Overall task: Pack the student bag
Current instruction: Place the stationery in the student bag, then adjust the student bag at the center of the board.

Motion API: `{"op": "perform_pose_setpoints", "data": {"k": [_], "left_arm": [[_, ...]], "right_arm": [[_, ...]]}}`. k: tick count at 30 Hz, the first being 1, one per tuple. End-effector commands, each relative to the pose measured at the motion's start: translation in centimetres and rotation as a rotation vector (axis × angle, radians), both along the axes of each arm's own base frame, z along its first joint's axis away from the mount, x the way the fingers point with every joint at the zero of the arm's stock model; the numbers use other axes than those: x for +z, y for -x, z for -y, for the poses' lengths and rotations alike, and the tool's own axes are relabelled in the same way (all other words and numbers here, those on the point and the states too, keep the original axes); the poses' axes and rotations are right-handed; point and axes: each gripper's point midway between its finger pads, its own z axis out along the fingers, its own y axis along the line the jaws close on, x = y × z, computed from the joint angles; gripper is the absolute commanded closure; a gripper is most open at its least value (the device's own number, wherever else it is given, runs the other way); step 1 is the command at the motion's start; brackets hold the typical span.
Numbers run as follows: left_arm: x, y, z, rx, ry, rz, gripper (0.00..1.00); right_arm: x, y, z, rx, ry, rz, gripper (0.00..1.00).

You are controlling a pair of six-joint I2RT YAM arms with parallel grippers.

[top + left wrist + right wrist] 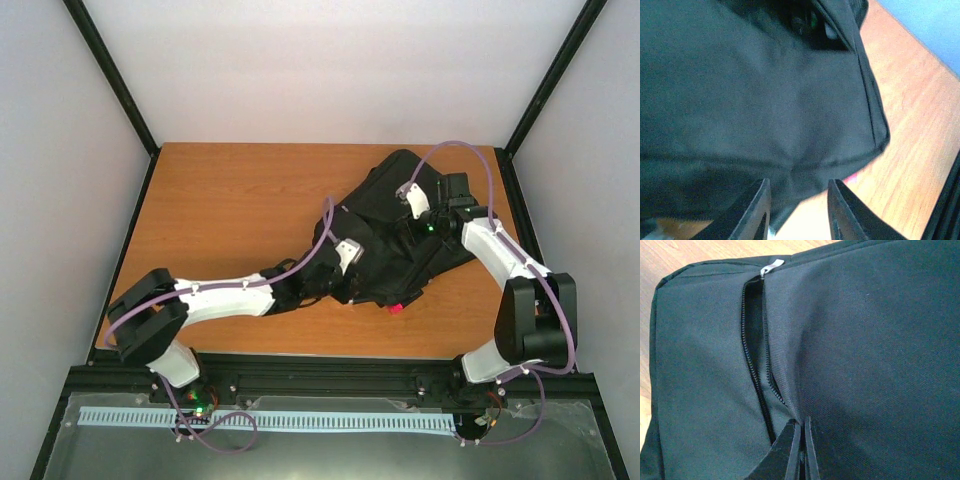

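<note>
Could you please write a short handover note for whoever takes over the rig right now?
Left claw: open, at the near edge of the student bag, fabric corner hanging between its jaws.
Right claw: shut, pinching bag fabric beside the zipper.
Bag lies on the table, right of centre.
Done: zipper partly open.
Left: the packing itself; a small pink item peeks from under the bag.
</note>
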Motion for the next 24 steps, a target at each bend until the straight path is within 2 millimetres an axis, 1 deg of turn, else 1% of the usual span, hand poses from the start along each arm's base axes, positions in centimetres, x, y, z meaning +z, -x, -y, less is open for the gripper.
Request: {"op": "perform_pose_setpoints", "data": {"k": [1,3,7,10,13,16,19,24], "left_arm": [[-1.5,3.9,-1.7,-0.123,-0.105,-0.046,0.64],[-1.7,4.9,-1.8,-0.167,-0.139,-0.041,0.6],[-2.3,7.0,-0.9,-0.266,-0.205,-0.017,0.54],[-3.3,7.8,0.2,-0.316,-0.253,-0.016,0.53],[-4.2,8.3,1.4,-0.362,-0.264,-0.037,0.53],[-5.5,8.2,2.1,-0.373,-0.291,-0.047,0.54],[-7.1,7.0,1.9,-0.332,-0.334,-0.018,0.54],[-9.9,6.0,2.0,-0.301,-0.401,-0.016,0.54]], "right_arm": [[-0.6,-0.8,0.9,-0.018,0.024,0.005,0.97],[-0.9,-0.8,1.0,-0.019,0.027,-0.002,0.97],[-0.9,-0.8,1.0,-0.017,0.028,-0.005,0.97],[-0.7,-0.8,1.0,-0.018,0.028,0.003,0.97],[-0.6,-0.7,1.0,-0.017,0.023,0.001,0.97],[-0.7,-0.7,0.9,-0.014,0.019,-0.003,0.97],[-0.6,-0.7,0.8,-0.011,0.018,-0.002,0.97],[-0.6,-0.6,0.8,-0.009,0.014,-0.006,0.97]]}}
